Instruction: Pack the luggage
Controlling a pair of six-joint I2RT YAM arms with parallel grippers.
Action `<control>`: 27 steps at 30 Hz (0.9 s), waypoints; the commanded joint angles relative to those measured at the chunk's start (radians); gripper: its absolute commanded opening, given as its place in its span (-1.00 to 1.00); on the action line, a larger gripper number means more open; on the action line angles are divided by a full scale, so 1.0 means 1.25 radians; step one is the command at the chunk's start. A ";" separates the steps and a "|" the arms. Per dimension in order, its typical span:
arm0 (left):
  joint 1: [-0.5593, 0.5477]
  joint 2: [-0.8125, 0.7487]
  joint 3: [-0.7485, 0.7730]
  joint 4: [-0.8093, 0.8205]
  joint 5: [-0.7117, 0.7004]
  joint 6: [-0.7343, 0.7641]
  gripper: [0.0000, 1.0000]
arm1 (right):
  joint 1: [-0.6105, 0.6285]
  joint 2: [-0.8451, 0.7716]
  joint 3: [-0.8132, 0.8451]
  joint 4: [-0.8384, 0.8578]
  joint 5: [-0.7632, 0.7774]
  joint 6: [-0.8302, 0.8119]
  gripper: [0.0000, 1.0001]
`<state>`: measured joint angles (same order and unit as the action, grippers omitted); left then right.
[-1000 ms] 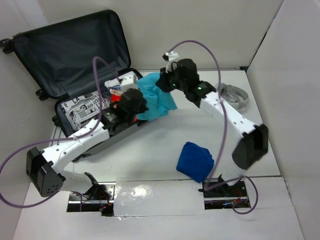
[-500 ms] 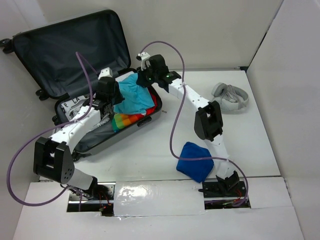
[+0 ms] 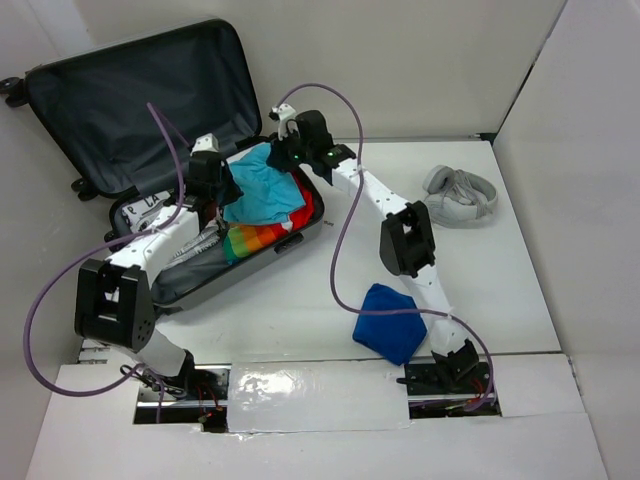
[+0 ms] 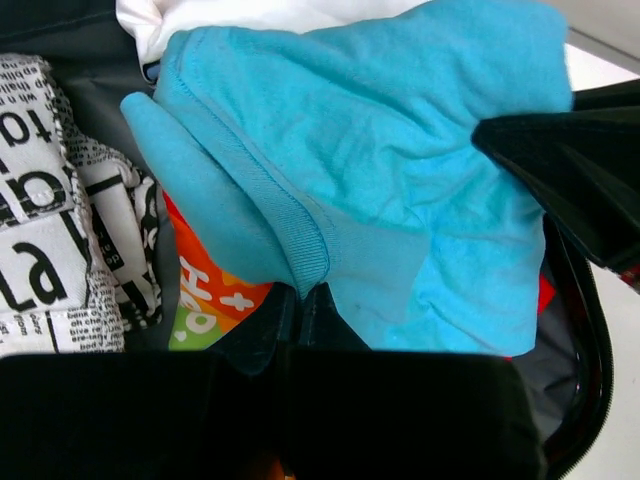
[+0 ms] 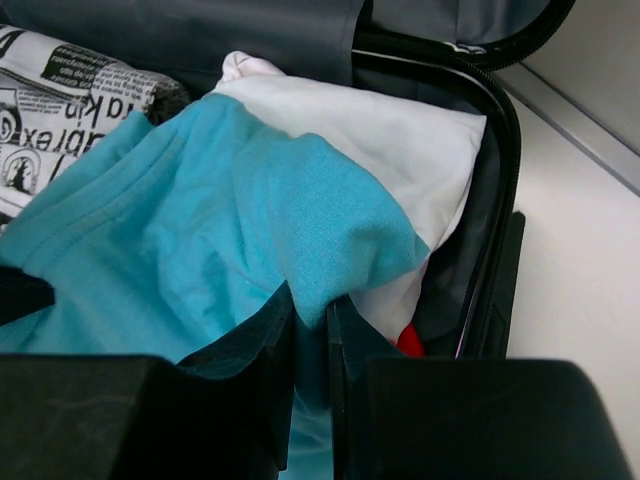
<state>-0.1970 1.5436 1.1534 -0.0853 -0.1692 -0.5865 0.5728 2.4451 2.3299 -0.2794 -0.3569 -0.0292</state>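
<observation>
The luggage (image 3: 140,100) lies open at the back left, lid up, dark lining showing. A turquoise shirt (image 3: 262,190) is spread over the clothes in its base. My left gripper (image 3: 222,190) is shut on the shirt's ribbed edge (image 4: 305,265). My right gripper (image 3: 283,160) is shut on a fold of the same shirt (image 5: 330,260) at the case's back corner. Under the shirt lie a white garment (image 5: 400,150), a newspaper-print garment (image 4: 60,230) and a rainbow-coloured one (image 3: 255,238).
A folded dark blue cloth (image 3: 390,322) lies on the table near the front right. A grey-white headset (image 3: 460,195) sits at the right. White walls close in the table on both sides.
Both grippers carried the turquoise shirt left from above the table into the open case and lowered it onto the packed clothes. Both arms have stretched out toward the case.
</observation>
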 commanded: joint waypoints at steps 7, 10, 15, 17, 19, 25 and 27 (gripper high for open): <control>0.032 0.074 0.016 0.089 0.020 0.008 -1.00 | -0.034 0.091 0.095 0.126 0.013 0.011 -0.97; 0.032 0.120 0.034 0.052 0.041 0.000 -1.00 | -0.041 0.098 0.079 0.145 0.049 0.011 -1.00; 0.041 0.158 0.102 -0.083 0.024 -0.027 0.02 | -0.041 0.107 0.086 0.130 0.049 0.011 -1.00; 0.048 0.146 0.102 -0.090 0.024 -0.034 0.85 | -0.041 0.085 0.062 0.130 0.039 0.001 -1.00; 0.069 0.129 0.095 -0.083 0.036 -0.034 0.94 | -0.041 0.076 0.053 0.130 0.032 -0.009 -1.00; 0.123 0.121 0.098 -0.042 0.079 -0.051 0.81 | -0.041 0.069 0.053 0.114 0.039 -0.033 -1.00; 0.134 0.146 0.128 -0.042 0.079 -0.051 0.74 | -0.041 0.062 0.043 0.114 0.039 -0.033 -1.00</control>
<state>-0.0490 1.7267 1.2442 -0.1761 -0.0891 -0.6373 0.5331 2.5801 2.3951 -0.1864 -0.3294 -0.0391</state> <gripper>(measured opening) 0.884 0.207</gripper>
